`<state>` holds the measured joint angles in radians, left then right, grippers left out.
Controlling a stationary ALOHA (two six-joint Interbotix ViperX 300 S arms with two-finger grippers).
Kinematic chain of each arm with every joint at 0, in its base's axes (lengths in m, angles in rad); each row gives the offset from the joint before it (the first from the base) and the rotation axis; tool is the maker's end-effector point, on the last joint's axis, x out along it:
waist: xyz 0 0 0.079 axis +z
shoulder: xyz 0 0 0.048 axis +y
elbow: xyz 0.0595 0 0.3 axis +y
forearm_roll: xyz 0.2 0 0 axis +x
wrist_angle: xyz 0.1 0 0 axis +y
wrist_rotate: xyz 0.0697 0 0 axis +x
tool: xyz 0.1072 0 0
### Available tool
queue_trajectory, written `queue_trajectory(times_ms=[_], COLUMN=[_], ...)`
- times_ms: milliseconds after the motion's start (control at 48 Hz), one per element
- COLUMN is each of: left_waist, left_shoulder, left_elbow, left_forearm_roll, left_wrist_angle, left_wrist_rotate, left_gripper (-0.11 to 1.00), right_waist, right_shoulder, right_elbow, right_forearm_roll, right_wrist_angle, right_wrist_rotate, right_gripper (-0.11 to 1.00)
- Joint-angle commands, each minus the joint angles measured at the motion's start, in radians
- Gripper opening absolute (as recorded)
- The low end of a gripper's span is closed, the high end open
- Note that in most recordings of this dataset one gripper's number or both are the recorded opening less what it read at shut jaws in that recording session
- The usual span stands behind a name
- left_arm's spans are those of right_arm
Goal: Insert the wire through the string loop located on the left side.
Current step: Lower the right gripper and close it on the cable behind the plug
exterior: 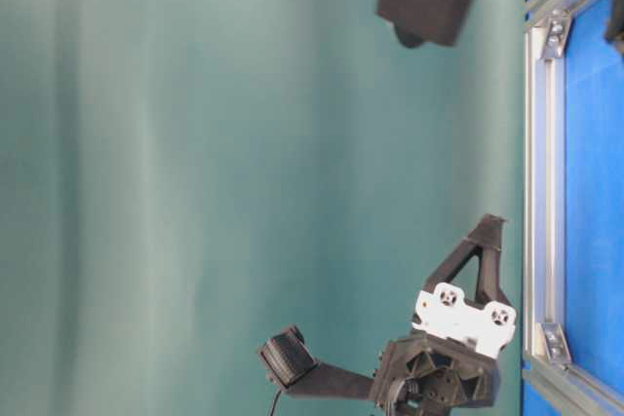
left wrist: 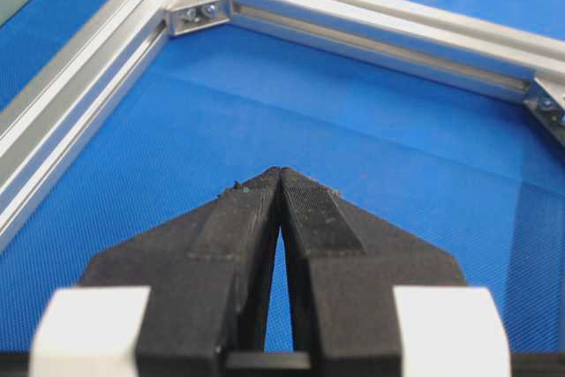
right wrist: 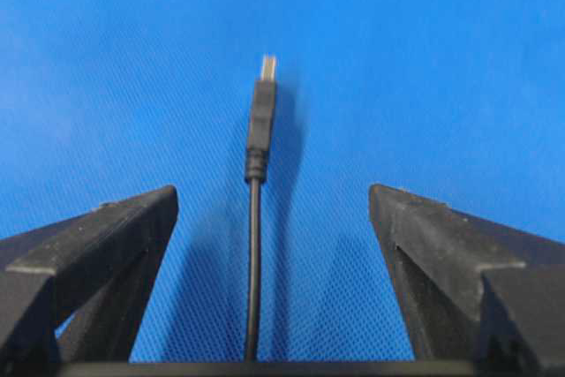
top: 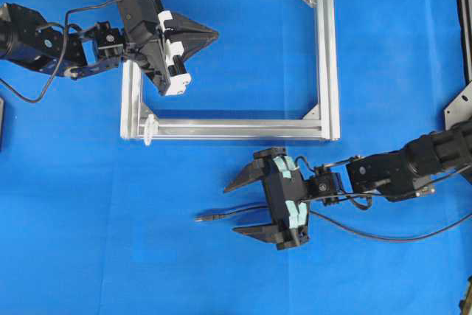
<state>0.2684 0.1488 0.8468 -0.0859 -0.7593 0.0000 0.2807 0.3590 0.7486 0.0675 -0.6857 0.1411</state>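
Bright, even light falls from above on the blue bench (top: 88, 204), and colours look saturated. Shadows are soft and faint; in the right wrist view the wire (right wrist: 256, 218) casts a blurred shadow just to its right. The aluminium frame (top: 328, 57) shows pale glare along its rails. In both wrist views the near black fingers (left wrist: 238, 253) are slightly soft. The table-level view is turned on its side, with a dark blurred shape at its top edge.

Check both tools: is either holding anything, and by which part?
Nothing held. The left tool is shut on nothing, inside the frame. The right tool is open, straddling the wire behind its plug, not touching it.
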Motion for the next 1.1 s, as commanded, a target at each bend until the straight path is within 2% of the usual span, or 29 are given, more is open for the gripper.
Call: queue_trajectory(times_ms=[0,250,833,874,916,1083], left_waist=[0.000,0.000,0.002,0.000,0.000,0.000], left_shoulder=[-0.034,-0.034,-0.034,-0.035,-0.035,-0.035], left_elbow=[-0.008,-0.006,0.000,0.000,-0.002,-0.002], left_forearm_roll=[0.003,0.003,0.003,0.003,0.003,0.003], left_wrist_angle=[-0.003,-0.003,-0.002,-0.002,0.002,0.009], left_wrist_rotate=[-0.003,-0.003,-0.005,-0.005,-0.005,-0.005], left_gripper=[0.00,0.00,0.00,0.00,0.00,0.00], right_waist=[0.003,0.005,0.008,0.006,0.008,0.006], right_shoulder=[-0.006,-0.002,-0.002,-0.002,-0.002,-0.002], right_elbow=[-0.018,-0.020,-0.021,-0.023,-0.023,-0.023], right_forearm_roll=[0.005,0.005,0.005,0.005,0.005,-0.003], right_wrist_angle=[-0.008,-0.008,-0.011,-0.011,-0.012,-0.023], right_wrist_rotate=[0.000,0.002,0.000,0.000,-0.003,-0.011], right_gripper=[0.95,0.95,0.86,0.81,0.71,0.22])
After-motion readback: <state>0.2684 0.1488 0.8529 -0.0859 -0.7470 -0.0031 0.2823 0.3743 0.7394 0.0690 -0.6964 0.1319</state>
